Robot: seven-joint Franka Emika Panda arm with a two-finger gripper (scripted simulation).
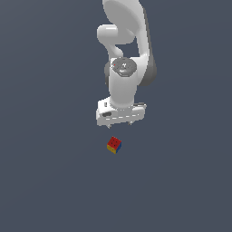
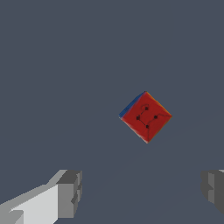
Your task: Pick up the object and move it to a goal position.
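The white, smooth-shelled robot arm (image 1: 124, 50) reaches down from the top of the exterior view and ends in a broad white hand (image 1: 121, 121) with two short grey fingers pointing at the flat slate-grey counter (image 1: 45, 181). The hand is open: in the wrist view its grey fingertips (image 2: 70, 192) stand wide apart, one at each lower corner of the picture, with bare counter between them and nothing held.

The small cube with a red top face and yellow and blue sides (image 1: 114, 145) lies on the counter just below the hand in the exterior view, slightly toward that view's left of the hand's middle, and clear of both fingers. It sits turned so that one corner points toward the camera. In the wrist view the red top (image 2: 145, 116) shows as a diamond with four small dark dots and thin lines on it, and a strip of blue shows along one edge. The cube is ahead of the gap between the fingers, not inside it
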